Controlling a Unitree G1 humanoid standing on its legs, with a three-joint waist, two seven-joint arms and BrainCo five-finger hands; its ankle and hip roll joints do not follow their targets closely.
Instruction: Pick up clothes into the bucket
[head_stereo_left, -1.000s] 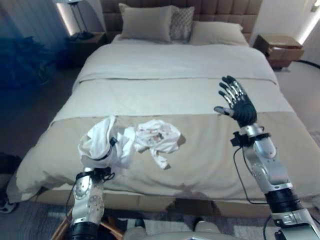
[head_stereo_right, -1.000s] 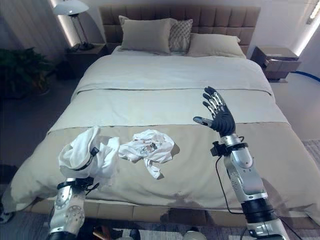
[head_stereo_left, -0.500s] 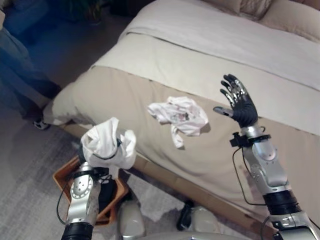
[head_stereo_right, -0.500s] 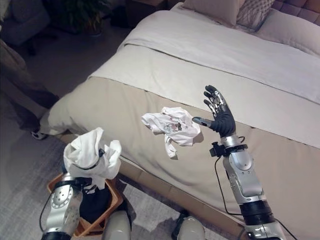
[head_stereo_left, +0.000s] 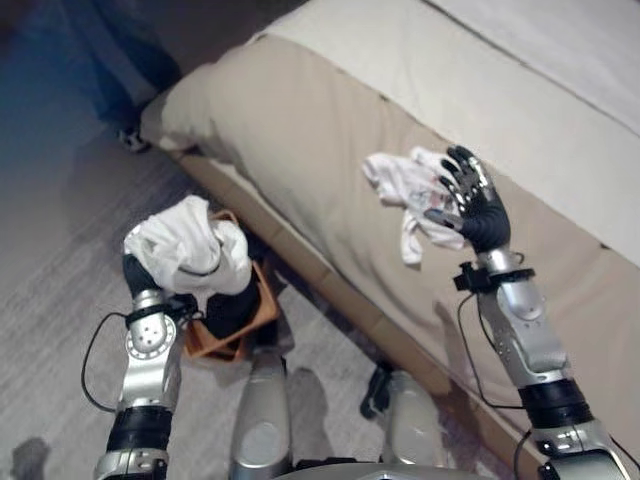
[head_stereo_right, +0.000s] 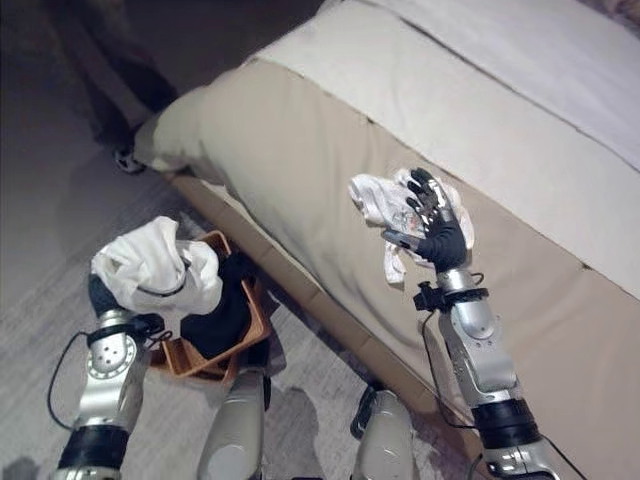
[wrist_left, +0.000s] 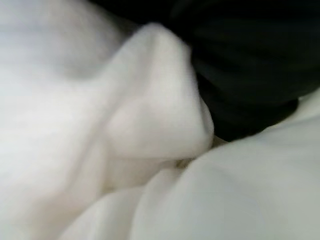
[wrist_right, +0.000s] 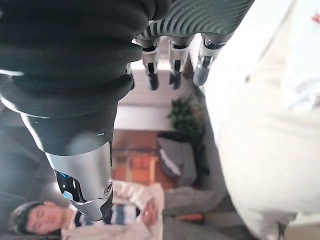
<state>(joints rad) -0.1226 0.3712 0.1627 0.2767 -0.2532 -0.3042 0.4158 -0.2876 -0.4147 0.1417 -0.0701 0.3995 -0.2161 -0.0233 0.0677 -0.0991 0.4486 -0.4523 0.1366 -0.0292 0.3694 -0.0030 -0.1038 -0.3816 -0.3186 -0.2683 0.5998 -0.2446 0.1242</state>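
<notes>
Here, left hand (head_stereo_left: 141, 275) gripping white garment (head_stereo_left: 185, 248), above bucket (head_stereo_left: 243, 332)

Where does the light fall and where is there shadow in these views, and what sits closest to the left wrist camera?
Eye views: the bed cover is brightly lit; the floor beyond its corner lies in deep shadow. Left wrist view: the white garment sits right against the camera, pale, with something dark behind it.

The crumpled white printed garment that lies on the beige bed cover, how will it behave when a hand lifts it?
The crumpled white printed garment is probably floppy: it lies in loose folds with a strip trailing down. It likely hangs and drapes like the white cloth bunched over the left hand. It looks light, so the right hand may lift only part.
</notes>
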